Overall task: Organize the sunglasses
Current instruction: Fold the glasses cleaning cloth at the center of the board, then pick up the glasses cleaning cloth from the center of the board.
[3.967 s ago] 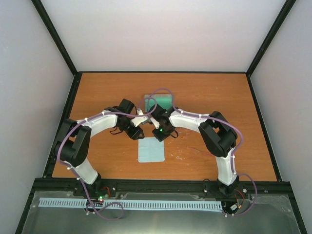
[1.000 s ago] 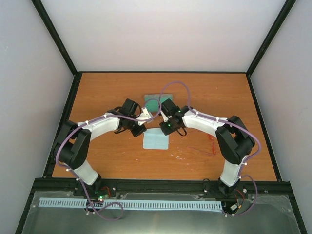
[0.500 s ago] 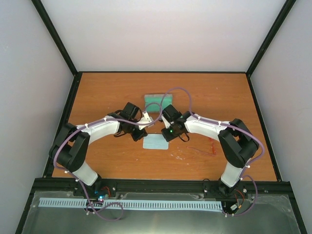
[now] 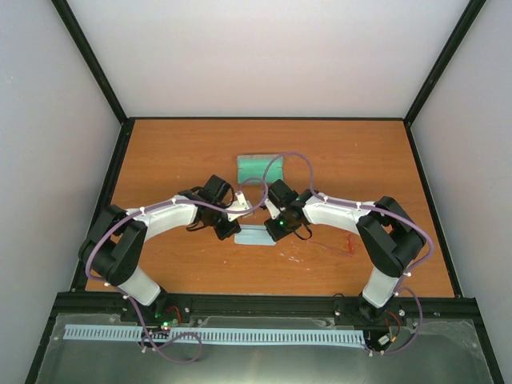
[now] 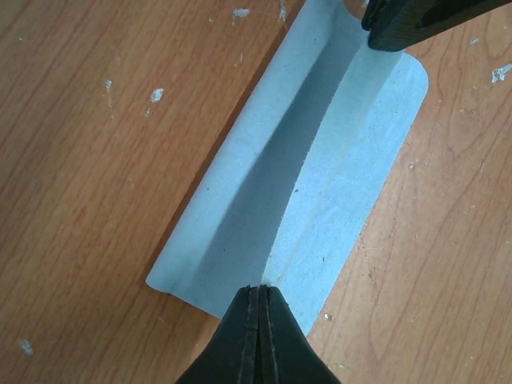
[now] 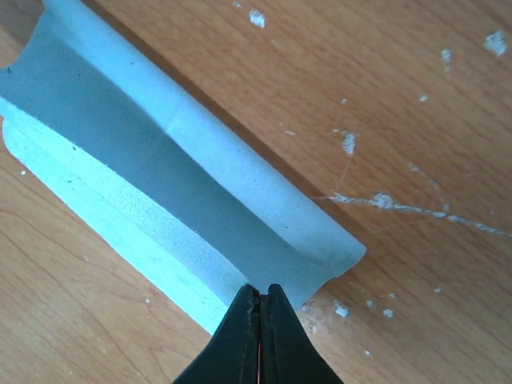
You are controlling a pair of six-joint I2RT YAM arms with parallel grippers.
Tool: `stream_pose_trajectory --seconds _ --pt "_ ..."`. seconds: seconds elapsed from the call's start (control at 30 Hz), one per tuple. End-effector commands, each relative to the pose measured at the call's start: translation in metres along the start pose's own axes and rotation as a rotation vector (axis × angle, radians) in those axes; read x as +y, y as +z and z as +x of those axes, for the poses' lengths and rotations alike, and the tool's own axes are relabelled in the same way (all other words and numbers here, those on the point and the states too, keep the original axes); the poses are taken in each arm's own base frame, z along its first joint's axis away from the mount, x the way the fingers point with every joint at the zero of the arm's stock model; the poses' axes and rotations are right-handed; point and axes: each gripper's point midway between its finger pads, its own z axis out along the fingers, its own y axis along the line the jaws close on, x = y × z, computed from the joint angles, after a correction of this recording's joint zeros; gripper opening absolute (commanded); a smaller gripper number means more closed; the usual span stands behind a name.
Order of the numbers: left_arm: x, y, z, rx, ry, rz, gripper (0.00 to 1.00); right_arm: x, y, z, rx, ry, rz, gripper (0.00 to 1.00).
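Cloth (image 5: 320, 184), square seconds ago, is now a folded strip, left hand (image 5: 260, 292) and right hand (image 6: 260, 292) clamped on its ends; sunglasses (image 4: 348, 240) right of it wait.

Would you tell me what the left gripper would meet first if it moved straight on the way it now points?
The pale blue cloth its fingers pinch; what it would meet beyond can't be told, as depth is unclear.
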Motion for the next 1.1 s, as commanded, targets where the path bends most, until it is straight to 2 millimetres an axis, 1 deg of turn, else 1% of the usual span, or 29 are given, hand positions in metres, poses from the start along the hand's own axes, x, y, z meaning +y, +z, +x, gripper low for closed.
stream_pose_trajectory --seconds 0.0,0.13,0.27,0.4,0.47,0.5,0.57,0.63,0.67,0.73,0.83,0.9,1.07 --pt "-0.004 0.002 0.009 0.035 0.010 0.005 0.05 0.012 -0.001 0.004 0.000 -0.019 -0.057 0.03" --pt "-0.006 0.001 0.010 0.038 0.012 0.015 0.14 0.018 0.000 0.007 0.013 -0.026 -0.092 0.03" --pt "-0.010 -0.002 0.010 0.030 0.011 0.026 0.22 0.018 0.000 0.011 0.028 -0.026 -0.092 0.05" --pt "-0.005 -0.007 0.005 0.007 0.007 -0.013 0.27 0.022 -0.008 0.009 0.021 -0.038 -0.109 0.13" --pt "-0.002 -0.010 0.001 -0.009 -0.001 -0.032 0.30 0.026 -0.017 0.009 0.013 -0.048 -0.120 0.21" --pt "0.000 -0.011 -0.001 -0.015 -0.006 -0.043 0.30 0.025 -0.021 0.010 0.012 -0.050 -0.113 0.24" --pt "0.004 -0.012 -0.007 -0.030 -0.010 -0.062 0.30 0.020 -0.028 0.011 0.002 -0.057 -0.081 0.31" --pt "0.009 -0.012 -0.012 -0.043 -0.013 -0.080 0.30 0.015 -0.037 0.009 -0.025 -0.058 -0.050 0.42" --pt "0.011 -0.012 -0.015 -0.049 -0.014 -0.086 0.30 0.012 -0.041 0.006 -0.046 -0.053 -0.038 0.44" --pt "0.013 -0.010 -0.019 -0.052 -0.015 -0.080 0.30 0.003 -0.044 0.001 -0.077 -0.023 -0.010 0.44" --pt "0.015 -0.004 -0.020 -0.048 -0.019 -0.070 0.30 -0.012 -0.038 -0.002 -0.074 0.025 0.013 0.40" --pt "0.017 0.000 -0.020 -0.047 -0.022 -0.071 0.30 -0.020 -0.025 -0.001 -0.043 0.042 0.031 0.39" --pt "0.021 0.002 -0.022 -0.056 -0.064 -0.051 0.30 -0.024 -0.005 -0.005 -0.012 0.049 0.020 0.37"
